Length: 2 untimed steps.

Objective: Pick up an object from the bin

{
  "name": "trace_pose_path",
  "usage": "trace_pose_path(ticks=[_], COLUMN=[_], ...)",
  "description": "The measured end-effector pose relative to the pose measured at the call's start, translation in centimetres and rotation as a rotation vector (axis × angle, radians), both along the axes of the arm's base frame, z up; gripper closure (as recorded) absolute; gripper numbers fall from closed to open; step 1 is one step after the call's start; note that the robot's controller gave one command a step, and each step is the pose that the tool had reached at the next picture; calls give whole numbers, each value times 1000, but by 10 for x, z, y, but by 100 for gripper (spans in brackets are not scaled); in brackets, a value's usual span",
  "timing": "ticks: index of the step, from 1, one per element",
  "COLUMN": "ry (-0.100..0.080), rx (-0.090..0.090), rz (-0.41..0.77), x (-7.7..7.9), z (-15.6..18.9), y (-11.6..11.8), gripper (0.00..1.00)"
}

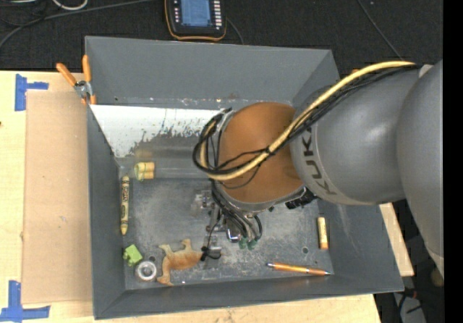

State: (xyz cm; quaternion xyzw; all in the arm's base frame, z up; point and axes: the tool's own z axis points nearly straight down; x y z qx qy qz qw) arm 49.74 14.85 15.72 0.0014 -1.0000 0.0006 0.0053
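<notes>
My gripper (215, 236) hangs low over the bin's floor, near the front and a little left of the middle, under the arm's orange cover. Its lower end comes down at the right end of a small tan-brown toy animal (179, 256) that lies flat on the floor. Whether it touches the toy I cannot tell. Just left of the toy lie a small silver ring (147, 269) and a green block (132, 253) in the front left corner.
A yellow crayon (124, 204) lies along the left wall and a short yellow cylinder (145, 170) behind it. An orange pencil (296, 269) lies near the front wall on the right. A small yellow stick (323, 233) lies by the right wall.
</notes>
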Motion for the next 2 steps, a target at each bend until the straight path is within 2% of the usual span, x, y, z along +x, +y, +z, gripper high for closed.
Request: trace_pose_path(ticks=[1,2], ry=[-8,-6], rx=[1,3], rz=[-5,240], x=[2,-10], z=[4,-88], y=[-1,12], gripper=[0,0])
